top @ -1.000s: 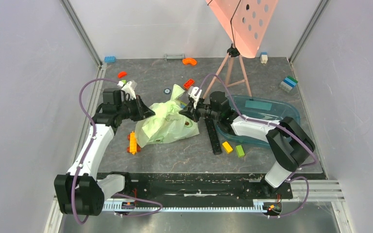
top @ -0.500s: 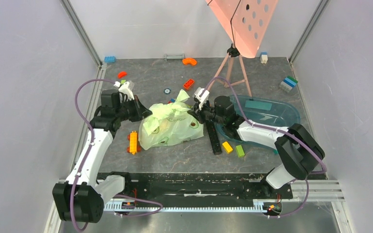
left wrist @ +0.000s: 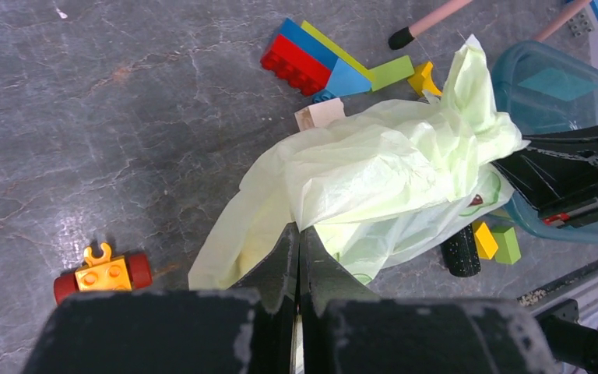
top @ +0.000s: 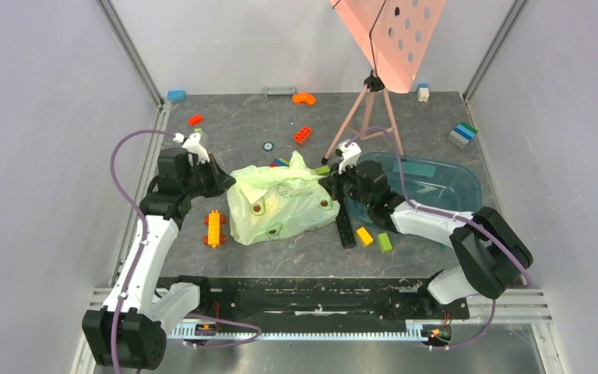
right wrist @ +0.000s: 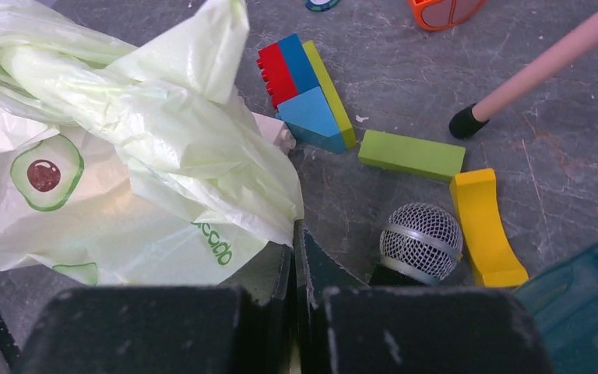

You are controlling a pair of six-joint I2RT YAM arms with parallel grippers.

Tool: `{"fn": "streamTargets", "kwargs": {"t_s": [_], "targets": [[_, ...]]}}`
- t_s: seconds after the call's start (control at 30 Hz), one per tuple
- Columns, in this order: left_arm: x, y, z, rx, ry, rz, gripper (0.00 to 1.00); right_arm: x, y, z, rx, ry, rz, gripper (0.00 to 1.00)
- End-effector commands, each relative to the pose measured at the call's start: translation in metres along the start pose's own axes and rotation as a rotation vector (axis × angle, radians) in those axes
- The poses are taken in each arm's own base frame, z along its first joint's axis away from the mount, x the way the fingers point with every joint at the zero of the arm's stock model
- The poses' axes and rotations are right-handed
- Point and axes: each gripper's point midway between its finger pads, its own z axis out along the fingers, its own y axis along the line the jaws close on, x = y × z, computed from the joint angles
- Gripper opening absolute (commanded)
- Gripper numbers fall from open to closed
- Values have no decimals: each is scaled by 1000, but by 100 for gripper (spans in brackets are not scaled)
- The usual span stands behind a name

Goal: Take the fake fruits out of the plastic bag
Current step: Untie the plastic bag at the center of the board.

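Observation:
The pale-green plastic bag (top: 280, 206) with avocado prints lies crumpled mid-table, stretched between my two grippers. My left gripper (top: 224, 181) is shut on the bag's left edge; in the left wrist view the jaws (left wrist: 297, 234) pinch a fold of the bag (left wrist: 374, 164). My right gripper (top: 329, 187) is shut on the bag's right edge; in the right wrist view the jaws (right wrist: 294, 234) clamp the film of the bag (right wrist: 124, 156). No fake fruits show; anything inside the bag is hidden by the film.
A teal tray (top: 428, 183) sits right of the bag. A black microphone (top: 344, 222) lies by my right gripper, with yellow (top: 364, 236) and green (top: 385, 242) bricks nearby. A toy car (top: 214, 228) lies left. A tripod (top: 370, 109) stands behind.
Both grippers have moved apart, left one leftward and right one rightward. The bag has been pulled wider and flatter between them and has shifted slightly right.

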Motion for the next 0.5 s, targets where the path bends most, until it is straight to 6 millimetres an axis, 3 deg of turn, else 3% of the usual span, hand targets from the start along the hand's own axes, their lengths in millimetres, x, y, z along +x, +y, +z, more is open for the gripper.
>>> {"fn": "streamTargets", "kwargs": {"t_s": [0.0,0.1,0.17,0.37,0.47], "targets": [[-12,13,-8,-79,-70,37,2,-10,-16,-12,87,-51,105,0],[-13,14,-11,-87,-84,45,2,-12,-16,-19,88,-63,93,2],[-14,9,-11,-62,-92,53,2,-15,-10,-25,48,-73,30,10],[-12,-17,-10,97,-83,81,2,-41,12,-48,-89,-159,-256,60],[-10,-23,-10,134,-76,85,2,-59,21,-54,-128,-199,-355,71]]}}
